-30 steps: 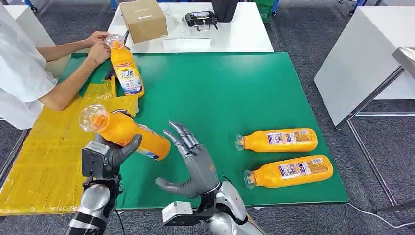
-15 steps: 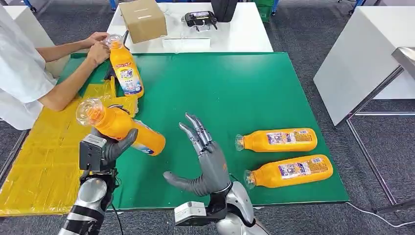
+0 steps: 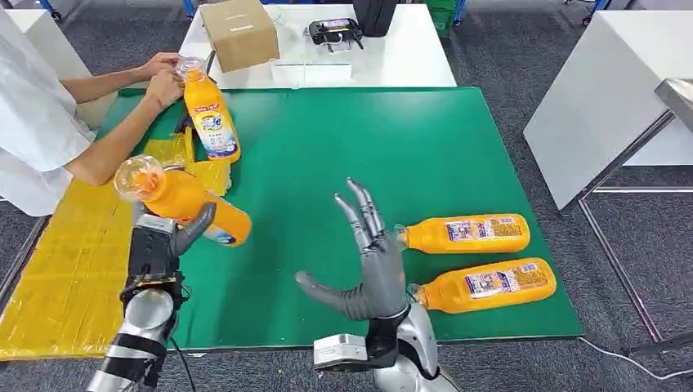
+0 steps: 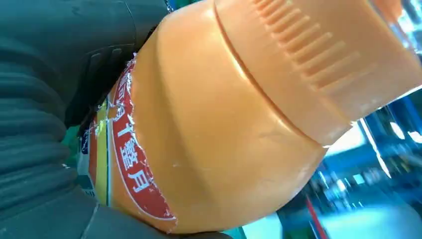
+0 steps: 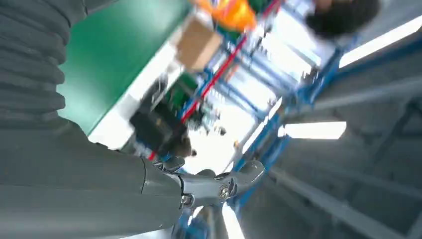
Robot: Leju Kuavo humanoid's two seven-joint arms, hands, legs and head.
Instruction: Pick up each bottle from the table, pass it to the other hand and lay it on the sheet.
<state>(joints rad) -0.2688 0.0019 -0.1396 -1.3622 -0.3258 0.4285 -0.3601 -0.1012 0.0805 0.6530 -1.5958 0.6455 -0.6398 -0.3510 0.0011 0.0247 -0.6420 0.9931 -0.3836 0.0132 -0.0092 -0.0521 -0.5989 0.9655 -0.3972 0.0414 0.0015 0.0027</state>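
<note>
My left hand grips an orange bottle with a clear cap, held tilted in the air over the edge between the yellow sheet and the green mat; up close the bottle lies against the grey palm. My right hand is raised with fingers spread and holds nothing; its thumb shows in the right wrist view. Two more orange bottles lie on the mat to its right. A person's hands hold a fourth bottle upright at the far left.
The person in white sits at the left edge. A white table behind the mat carries a cardboard box and a black device. Another white table stands to the right.
My left hand has carried the bottle leftward toward the yellow sheet. My right hand has moved right, away from it, toward the two lying bottles, fingers still spread.
</note>
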